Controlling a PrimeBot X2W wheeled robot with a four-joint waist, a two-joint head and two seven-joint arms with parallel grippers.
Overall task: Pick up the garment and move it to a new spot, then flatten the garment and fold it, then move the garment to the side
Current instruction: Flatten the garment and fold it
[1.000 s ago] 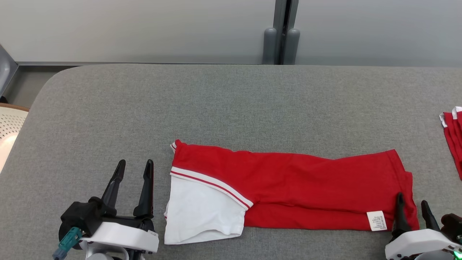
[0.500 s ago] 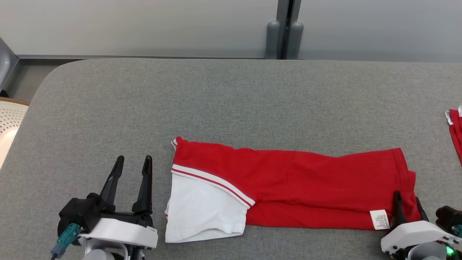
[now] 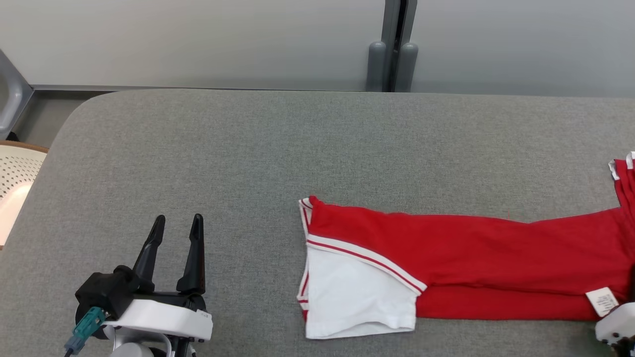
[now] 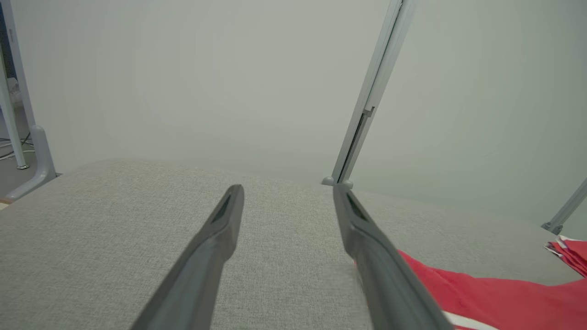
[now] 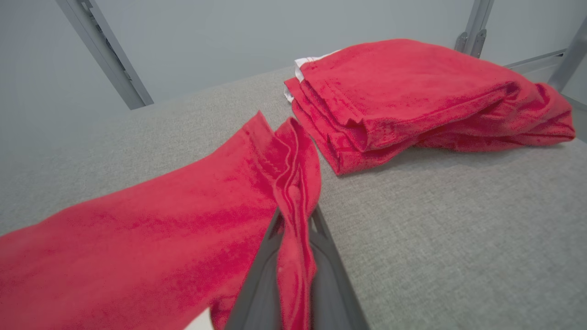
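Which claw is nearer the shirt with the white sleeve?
Right. The right claw is shut on the hem of the shirt; the left claw is open, apart from it, beyond the white sleeve.

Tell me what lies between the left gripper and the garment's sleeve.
Nothing: head view shows bare grey table between the left gripper and the white sleeve.

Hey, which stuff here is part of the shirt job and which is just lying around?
Part of the job: red and white shirt; right gripper, clamped on its red edge; left gripper, open.
Lying about: folded red pile; white basket.
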